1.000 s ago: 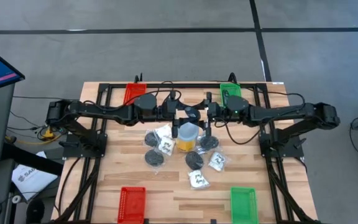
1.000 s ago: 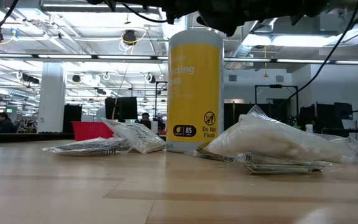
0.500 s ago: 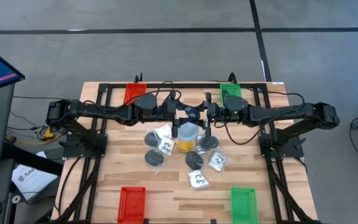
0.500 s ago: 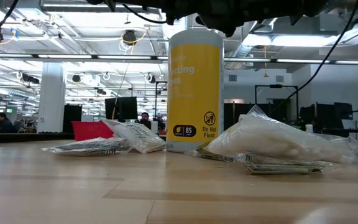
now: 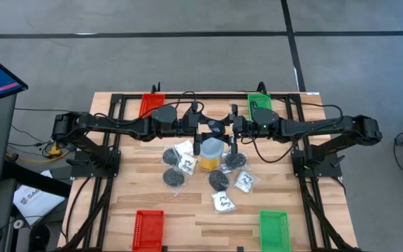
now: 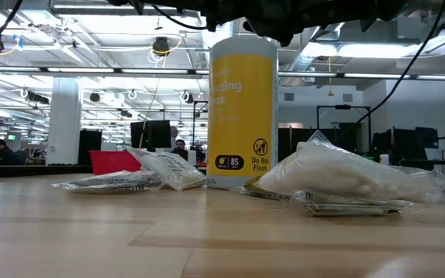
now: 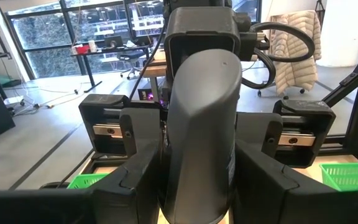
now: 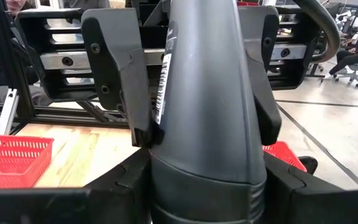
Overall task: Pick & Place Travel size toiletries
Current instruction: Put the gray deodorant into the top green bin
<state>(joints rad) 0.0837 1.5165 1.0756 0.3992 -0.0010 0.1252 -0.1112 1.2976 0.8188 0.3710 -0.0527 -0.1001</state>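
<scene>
- red mesh plastic trays: one at the far left edge (image 5: 152,105), one at the near edge (image 5: 148,229) of the slatted wooden table (image 5: 131,189)
- left gripper (image 5: 203,129) reaches in to table centre, above the pile; its fingers (image 7: 135,180) are pressed against the sides of a dark grey tapered bottle with a barcode label (image 7: 204,124), pinching it
- clear packets with white contents and black print lie left of the jar (image 5: 182,157), with more toward the near right (image 5: 243,180) and (image 5: 222,201); black round flat pieces (image 5: 173,177), (image 5: 219,180) lie among them
- the grey bottle is up in the air between both grippers, over the tall yellow jar with a pale lid (image 5: 211,155), which stands upright mid-table
- right gripper (image 5: 224,129) faces the left one; its fingers (image 8: 114,193) also close on the same grey bottle from the opposite side
- green mesh trays: far right (image 5: 260,103), near right (image 5: 273,227)
</scene>
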